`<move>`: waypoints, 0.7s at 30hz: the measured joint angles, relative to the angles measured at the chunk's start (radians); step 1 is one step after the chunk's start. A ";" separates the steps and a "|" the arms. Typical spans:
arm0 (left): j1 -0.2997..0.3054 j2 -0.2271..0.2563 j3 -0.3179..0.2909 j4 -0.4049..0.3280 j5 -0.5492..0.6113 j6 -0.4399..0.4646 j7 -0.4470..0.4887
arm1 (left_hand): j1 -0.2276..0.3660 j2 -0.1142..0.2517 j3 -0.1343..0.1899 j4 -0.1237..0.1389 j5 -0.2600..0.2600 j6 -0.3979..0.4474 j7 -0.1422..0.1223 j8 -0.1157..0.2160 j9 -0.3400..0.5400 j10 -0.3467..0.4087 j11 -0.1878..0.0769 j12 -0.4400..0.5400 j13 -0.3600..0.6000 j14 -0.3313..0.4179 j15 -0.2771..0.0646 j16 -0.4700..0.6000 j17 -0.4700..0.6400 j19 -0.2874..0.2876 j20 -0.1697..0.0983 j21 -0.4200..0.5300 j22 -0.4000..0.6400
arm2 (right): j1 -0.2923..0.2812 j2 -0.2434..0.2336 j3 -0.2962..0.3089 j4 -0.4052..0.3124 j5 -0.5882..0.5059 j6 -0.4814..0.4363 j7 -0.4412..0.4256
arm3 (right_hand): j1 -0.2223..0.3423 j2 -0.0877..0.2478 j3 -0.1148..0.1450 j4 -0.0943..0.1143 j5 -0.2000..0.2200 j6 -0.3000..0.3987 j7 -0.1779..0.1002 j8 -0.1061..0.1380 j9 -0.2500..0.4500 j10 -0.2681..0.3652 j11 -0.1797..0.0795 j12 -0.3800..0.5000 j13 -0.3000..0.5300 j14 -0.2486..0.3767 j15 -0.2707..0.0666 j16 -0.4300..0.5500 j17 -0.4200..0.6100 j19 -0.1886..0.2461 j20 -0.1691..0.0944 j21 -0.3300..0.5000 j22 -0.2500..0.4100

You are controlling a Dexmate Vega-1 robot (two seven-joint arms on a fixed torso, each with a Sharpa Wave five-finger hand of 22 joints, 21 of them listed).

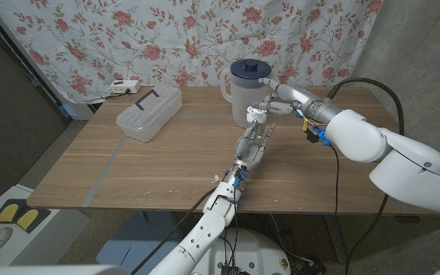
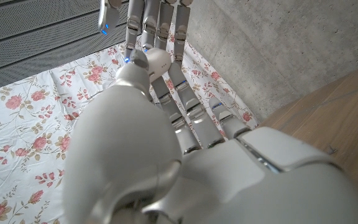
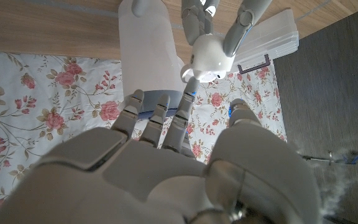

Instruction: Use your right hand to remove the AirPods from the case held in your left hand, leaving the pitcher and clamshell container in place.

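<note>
My left hand point(image 1: 254, 143) reaches forward over the middle of the table and grips a small white AirPods case point(image 1: 256, 115) in its fingertips. In the right wrist view the case point(image 3: 207, 56) sits between the left hand's fingers point(image 3: 194, 22). My right hand point(image 1: 279, 102) reaches in from the right, just in front of the pitcher, and its fingertips point(image 3: 188, 94) touch the case. Its thumb stays apart, and nothing is held in it. The left wrist view shows the case point(image 2: 158, 61) beyond my left hand point(image 2: 166, 143). Whether the lid is up is hidden.
A translucent pitcher point(image 1: 244, 93) with a dark blue lid stands right behind both hands. A clear clamshell container point(image 1: 150, 112) lies at the back left of the wooden table point(image 1: 128, 176). A flowered curtain hangs behind. A white power strip point(image 1: 123, 86) sits at the far edge.
</note>
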 measured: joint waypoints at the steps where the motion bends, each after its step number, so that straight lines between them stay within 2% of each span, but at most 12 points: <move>1: 0.001 0.001 0.000 0.000 0.000 0.000 0.000 | 0.000 0.000 0.000 0.000 0.000 0.000 0.000 0.000 0.000 0.000 0.000 -0.002 0.000 0.000 0.000 0.000 0.000 0.000 0.000 0.000 0.000 | 0.000 -0.001 0.000 0.000 0.001 -0.002 0.000 | -0.005 -0.001 -0.001 0.001 0.000 0.001 -0.001 0.000 0.000 0.000 0.000 -0.001 0.000 0.000 0.000 0.000 -0.002 0.000 0.000 0.000 0.000; 19: 0.002 0.001 0.002 0.005 0.002 -0.004 0.001 | 0.000 0.000 -0.001 -0.001 0.002 0.000 0.000 0.000 0.000 0.000 0.000 -0.004 0.000 0.000 0.000 -0.001 0.000 0.000 0.000 0.000 0.000 | 0.015 -0.020 -0.019 -0.004 -0.014 -0.016 0.018 | -0.019 0.003 0.004 0.005 0.018 0.005 -0.005 0.000 0.000 0.000 0.000 -0.015 -0.009 -0.011 0.006 -0.016 -0.014 0.004 0.004 0.000 0.000; 21: 0.001 0.001 0.002 0.005 0.002 -0.004 0.001 | 0.000 0.000 -0.001 -0.001 0.002 0.000 0.000 0.000 0.000 0.000 0.000 -0.004 0.000 0.000 0.000 -0.003 0.001 0.000 0.000 0.000 0.000 | 0.018 -0.025 -0.022 -0.004 -0.016 -0.016 0.023 | -0.016 0.000 0.016 -0.008 0.027 0.005 -0.006 0.000 0.000 -0.011 0.001 -0.027 -0.012 -0.016 0.007 -0.019 -0.020 0.004 0.003 0.000 0.000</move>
